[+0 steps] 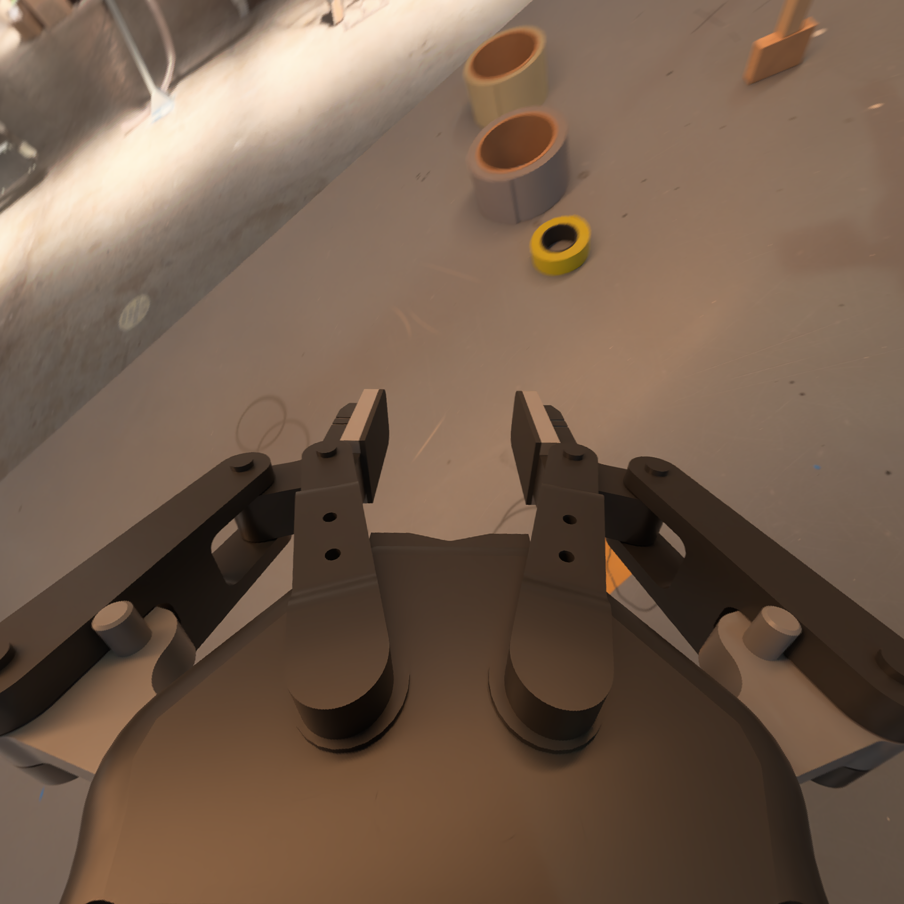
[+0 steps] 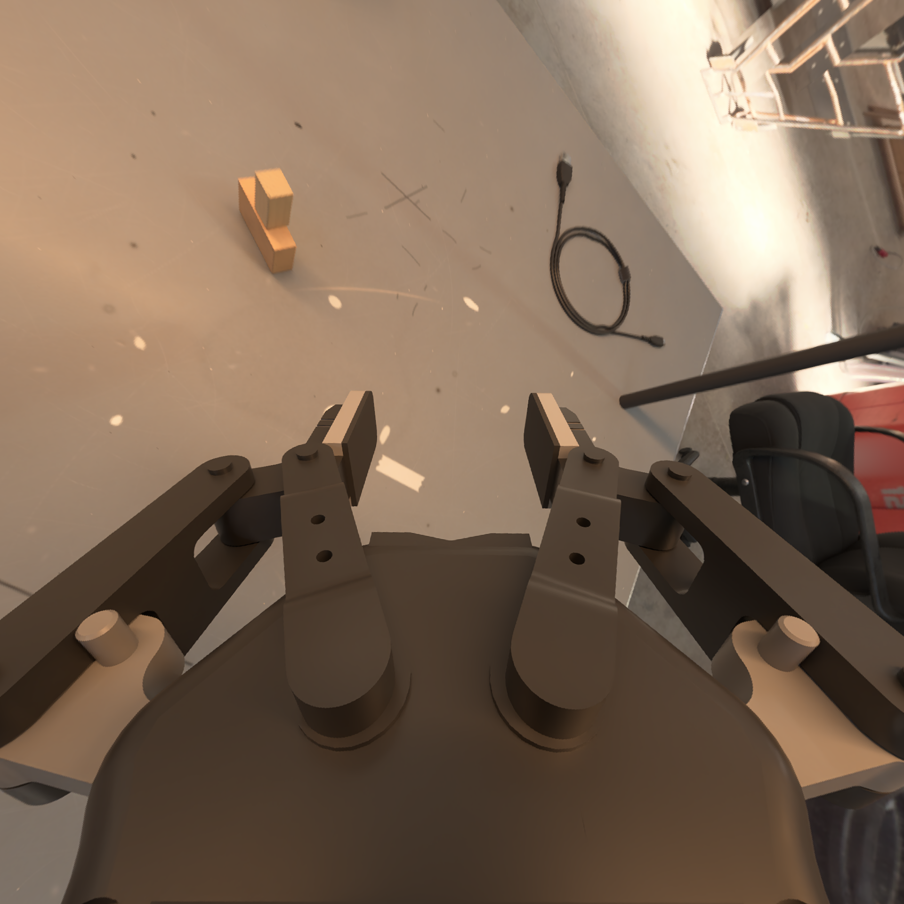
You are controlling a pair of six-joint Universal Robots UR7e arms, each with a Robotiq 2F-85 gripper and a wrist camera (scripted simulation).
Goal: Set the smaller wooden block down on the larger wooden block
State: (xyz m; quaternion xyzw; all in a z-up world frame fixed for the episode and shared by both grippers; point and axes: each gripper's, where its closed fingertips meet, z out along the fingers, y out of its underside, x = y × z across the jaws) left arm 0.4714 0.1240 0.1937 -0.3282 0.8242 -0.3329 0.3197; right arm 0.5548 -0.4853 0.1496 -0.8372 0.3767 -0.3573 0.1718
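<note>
In the right wrist view the smaller wooden block [image 2: 274, 198] rests on top of the longer, larger wooden block [image 2: 282, 250], near its middle, on the grey table far ahead and to the left. My right gripper [image 2: 447, 408] is open and empty, well short of the blocks. In the left wrist view the same pair shows at the top right: the larger block [image 1: 778, 54] with the smaller block [image 1: 795, 17] standing on it, partly cut off by the frame. My left gripper [image 1: 450, 408] is open and empty, far from them.
A beige tape roll [image 1: 506, 73], a grey tape roll [image 1: 521, 164] and a small yellow tape roll [image 1: 560, 243] stand ahead of my left gripper. A coiled black cable [image 2: 587, 279] lies right of the blocks. The table edge [image 2: 704, 342], a black rod [image 2: 758, 367] and a black chair [image 2: 807, 479] are at the right.
</note>
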